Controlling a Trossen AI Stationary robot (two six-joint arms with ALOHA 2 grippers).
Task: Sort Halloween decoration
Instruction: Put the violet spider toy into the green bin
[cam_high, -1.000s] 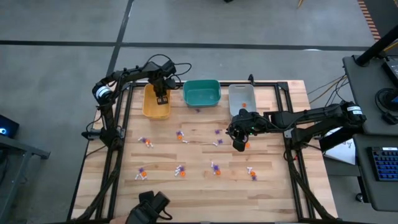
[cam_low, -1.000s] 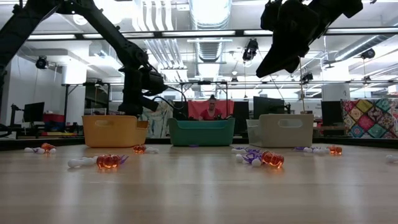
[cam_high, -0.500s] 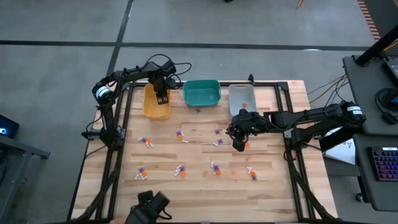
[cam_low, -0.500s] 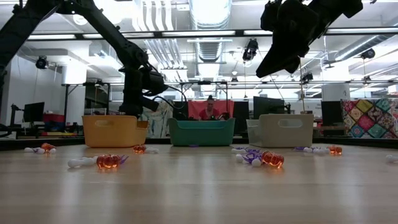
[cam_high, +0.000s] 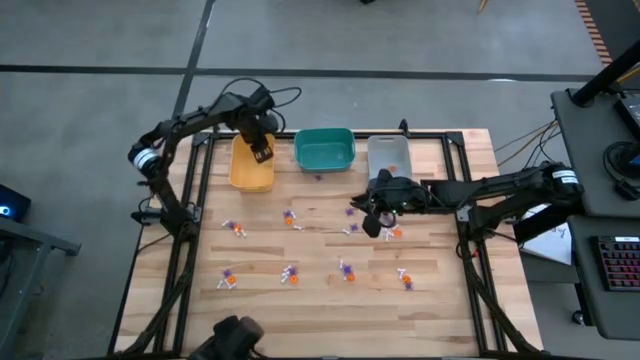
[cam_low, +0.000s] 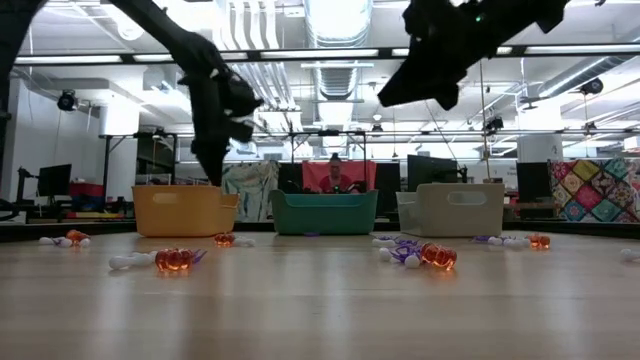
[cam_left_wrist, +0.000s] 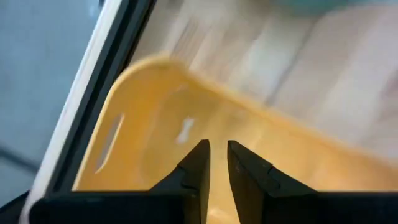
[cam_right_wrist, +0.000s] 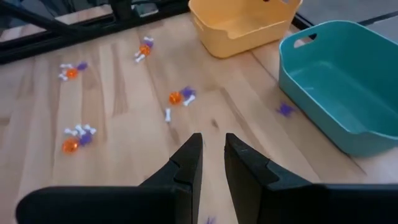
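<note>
Since 1 s ago both arms have shifted. Left claw has lifted and swung toward the far end of the yellow bin; it was lower over the bin's middle before. Right claw has lifted a little and turned slightly, still in front of the grey bin.

Left claw: fingers nearly together with a thin gap, nothing between them — released, empty. Below it, inside the yellow bin, 1 small pale piece lies on the floor of the bin. Judgement: a trinket has just been dropped there, so 1 sort cycle looks finished and the left arm is free for the next pick.

Right claw: fingers close together, a narrow gap, no trinket visible between them — empty as far as the wrist view shows. It hangs above the worktop, clear of the surface in the low view.

Halloween decoration — mostly unsorted, scattered in small orange, purple and white clusters around and ahead of the right claw; 1 purple piece lies just beside the teal bin. 1 orange piece sits in the grey bin. Judgement: early in the task.
</note>
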